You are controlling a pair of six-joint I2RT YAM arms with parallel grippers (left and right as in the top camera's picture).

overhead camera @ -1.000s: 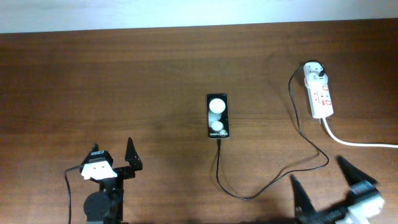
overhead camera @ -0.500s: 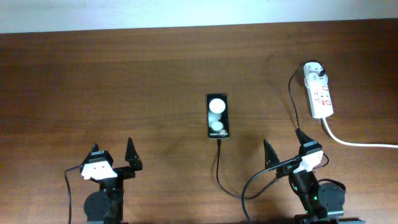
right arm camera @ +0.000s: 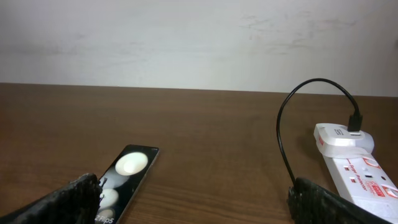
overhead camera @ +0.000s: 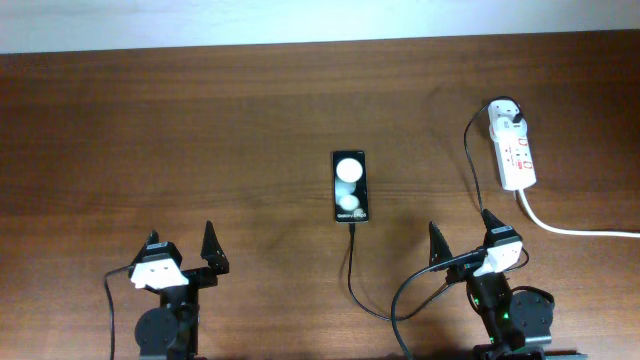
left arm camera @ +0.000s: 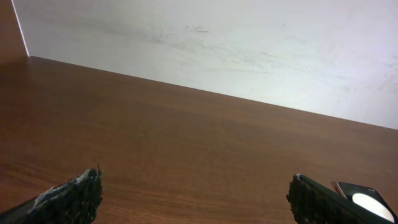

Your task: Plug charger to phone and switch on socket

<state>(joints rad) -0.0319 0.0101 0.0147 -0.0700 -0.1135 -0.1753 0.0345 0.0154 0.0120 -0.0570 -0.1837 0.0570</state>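
The black phone [overhead camera: 350, 187] lies flat at the table's middle; it also shows in the right wrist view [right arm camera: 127, 173] and at the edge of the left wrist view [left arm camera: 364, 196]. The thin black charger cable [overhead camera: 352, 270] meets the phone's near end, loops right and rises to the white adapter [overhead camera: 507, 114], which sits in the far end of the white socket strip [overhead camera: 517, 158], also seen in the right wrist view [right arm camera: 360, 173]. My left gripper [overhead camera: 182, 245] [left arm camera: 196, 199] is open and empty near the front left. My right gripper [overhead camera: 462, 238] [right arm camera: 199, 202] is open and empty, in front of the socket strip.
A thick white cord [overhead camera: 575, 230] leaves the strip's near end and runs off to the right. The charger cable passes under my right arm. A pale wall [right arm camera: 199, 37] stands behind the table's far edge.
My right arm swung in from the front right corner to sit in front of the socket strip, jaws open, then settled. The left arm, phone and cable have not moved.
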